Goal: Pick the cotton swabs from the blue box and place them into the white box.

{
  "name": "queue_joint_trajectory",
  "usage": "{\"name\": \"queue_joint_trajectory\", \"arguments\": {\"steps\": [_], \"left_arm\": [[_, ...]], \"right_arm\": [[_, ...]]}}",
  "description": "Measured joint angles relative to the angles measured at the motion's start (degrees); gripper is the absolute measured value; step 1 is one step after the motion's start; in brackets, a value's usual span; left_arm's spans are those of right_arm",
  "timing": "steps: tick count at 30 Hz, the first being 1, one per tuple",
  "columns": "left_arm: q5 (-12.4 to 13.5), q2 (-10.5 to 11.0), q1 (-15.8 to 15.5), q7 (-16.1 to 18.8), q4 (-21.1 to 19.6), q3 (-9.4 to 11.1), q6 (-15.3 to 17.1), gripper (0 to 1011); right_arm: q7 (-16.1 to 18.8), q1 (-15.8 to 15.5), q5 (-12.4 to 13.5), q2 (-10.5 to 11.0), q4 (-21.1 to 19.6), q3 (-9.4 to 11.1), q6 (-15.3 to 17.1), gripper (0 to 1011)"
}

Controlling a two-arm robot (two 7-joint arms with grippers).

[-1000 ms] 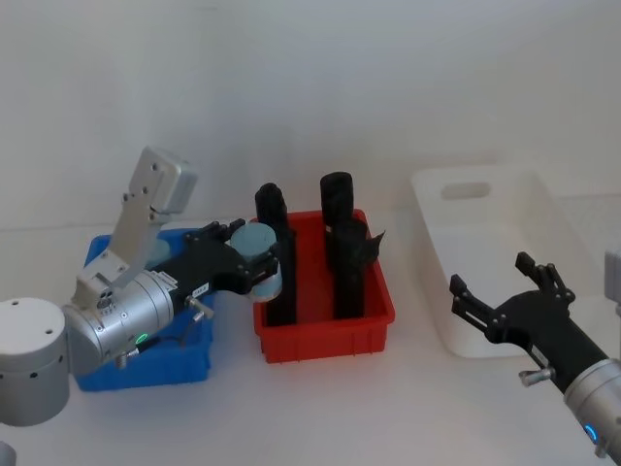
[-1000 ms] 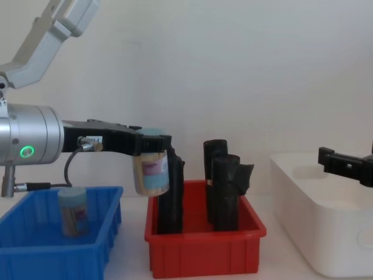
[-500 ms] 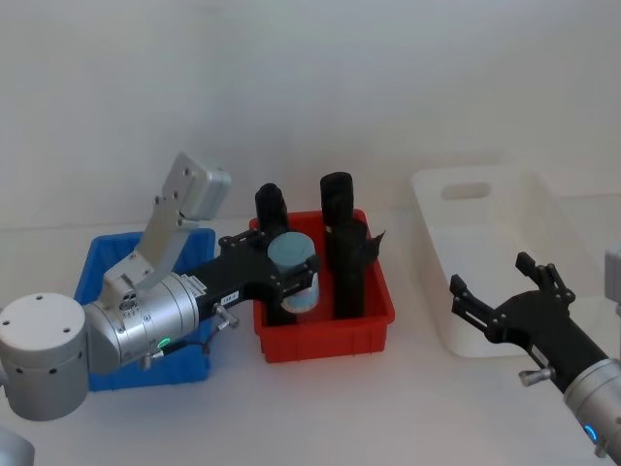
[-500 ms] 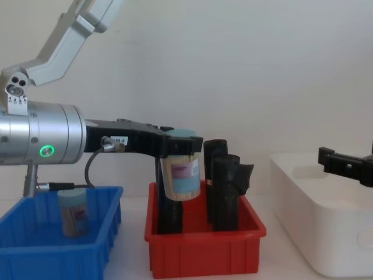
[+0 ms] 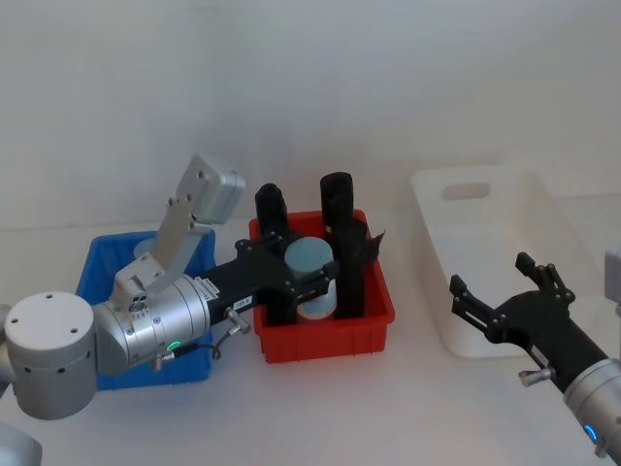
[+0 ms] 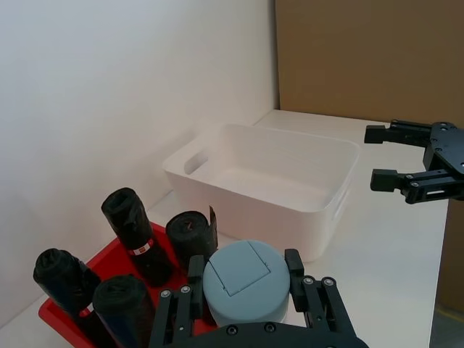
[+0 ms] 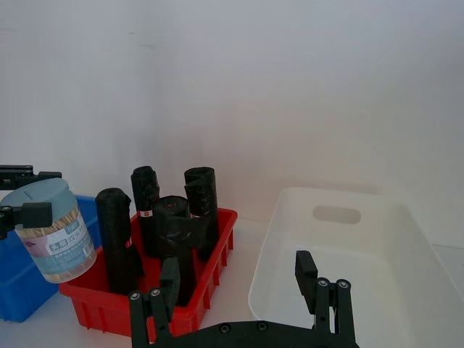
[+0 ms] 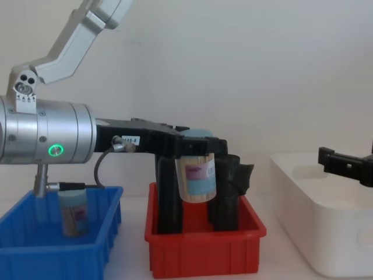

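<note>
One jar of cotton swabs (image 8: pixel 196 178) hangs clamped upright in the left gripper (image 6: pixel 244 290) above the red bin (image 8: pixel 204 251), close to the black rolls (image 5: pixel 337 194), so it wants keeping high and level for the right gripper, hovering spread open nearby, to take and carry on to the white box (image 8: pixel 326 233).

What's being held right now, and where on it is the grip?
The left gripper holds one cotton swab jar, clamped on opposite sides just under its lid, above the red bin. The right gripper is open and empty.
</note>
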Motion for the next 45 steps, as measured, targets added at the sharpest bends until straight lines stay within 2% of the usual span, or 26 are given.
{"name": "queue_joint_trajectory", "arguments": {"steps": [10, 16, 29, 45], "left_arm": [[0.0, -0.1, -0.1, -0.7, -0.1, 0.2, -0.1, 671], [0.0, -0.1, -0.1, -0.9, -0.1, 0.2, -0.1, 671], [0.0, -0.2, -0.1, -1.1, -0.1, 0.3, -0.1, 671], [0.0, -0.2, -0.1, -1.2, -0.1, 0.3, -0.1, 671]], "right_arm": [[1.3, 0.2, -0.4, 0.0, 0.2, -0.1, 0.1, 1001], [4.4, 1.0, -1.4, -0.1, 1.0, -0.4, 0.5, 1001], [13.8, 4.2, -4.4, -1.1, 4.5, -1.7, 1.0, 1001], [27.8, 11.9, -9.2, -4.3, 12.8, -3.9, 0.3, 1001]]}}
